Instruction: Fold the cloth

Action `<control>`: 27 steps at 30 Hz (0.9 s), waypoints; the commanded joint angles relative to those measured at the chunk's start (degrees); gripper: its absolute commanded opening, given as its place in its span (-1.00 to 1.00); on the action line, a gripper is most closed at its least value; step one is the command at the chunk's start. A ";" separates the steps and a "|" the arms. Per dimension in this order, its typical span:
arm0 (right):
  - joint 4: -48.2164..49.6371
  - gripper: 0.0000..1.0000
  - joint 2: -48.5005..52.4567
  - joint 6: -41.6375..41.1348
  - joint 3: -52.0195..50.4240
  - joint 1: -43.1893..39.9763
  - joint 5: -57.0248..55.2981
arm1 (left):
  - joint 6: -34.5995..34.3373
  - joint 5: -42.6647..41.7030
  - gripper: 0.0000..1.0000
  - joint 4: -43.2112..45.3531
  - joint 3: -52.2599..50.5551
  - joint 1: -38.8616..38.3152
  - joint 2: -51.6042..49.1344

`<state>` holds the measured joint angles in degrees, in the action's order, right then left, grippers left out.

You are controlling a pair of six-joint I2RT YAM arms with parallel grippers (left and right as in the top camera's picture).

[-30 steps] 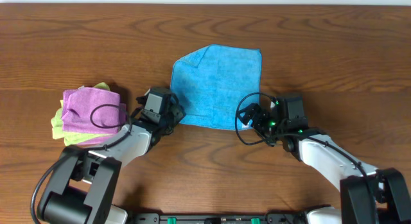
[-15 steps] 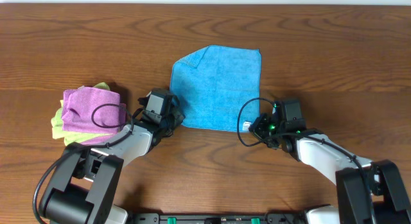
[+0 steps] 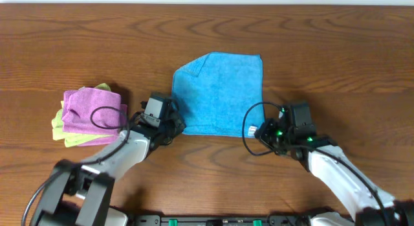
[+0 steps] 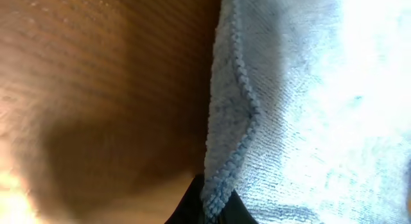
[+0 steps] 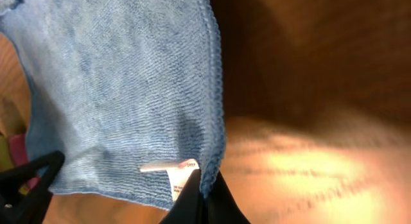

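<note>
A bright sky-blue fuzzy microfibre cloth (image 3: 220, 93), roughly rectangular, lies spread open in a single layer at the middle of the brown wooden worktop (image 3: 323, 38). Its far left corner looks turned in over itself, leaving a slanted edge. A stitched hem runs round it, and a small white tag (image 5: 168, 166) sits at the near right corner.

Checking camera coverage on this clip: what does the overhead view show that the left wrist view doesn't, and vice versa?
Overhead only: the folded purple cloth stacked on a light green cloth, both arms, and the right gripper at the near-right corner of the sky-blue fuzzy microfibre cloth. Left wrist only: the stitched hem close up, pinched in the shut left gripper. Both: that blue cloth on the brown wooden table.
</note>
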<state>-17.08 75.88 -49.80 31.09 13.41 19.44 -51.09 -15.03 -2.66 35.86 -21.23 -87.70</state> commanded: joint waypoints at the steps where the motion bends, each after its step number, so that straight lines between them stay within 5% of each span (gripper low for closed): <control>1: -3.17 -0.98 -3.41 1.07 -0.04 -0.20 -0.48 | 1.84 -0.26 -0.88 -3.45 -0.33 -0.17 4.00; 18: -23.28 -0.97 -19.41 -0.20 -0.04 6.86 -1.18 | 2.60 -2.56 -0.88 -22.75 -0.31 -3.82 18.99; 27: -22.91 -0.98 -23.76 -2.95 0.20 7.56 -2.78 | 0.48 -1.18 -0.88 -25.79 -0.04 -5.16 24.20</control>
<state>-40.64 52.71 -51.18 31.05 20.51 18.20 -49.78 -17.76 -28.23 35.68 -26.15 -64.12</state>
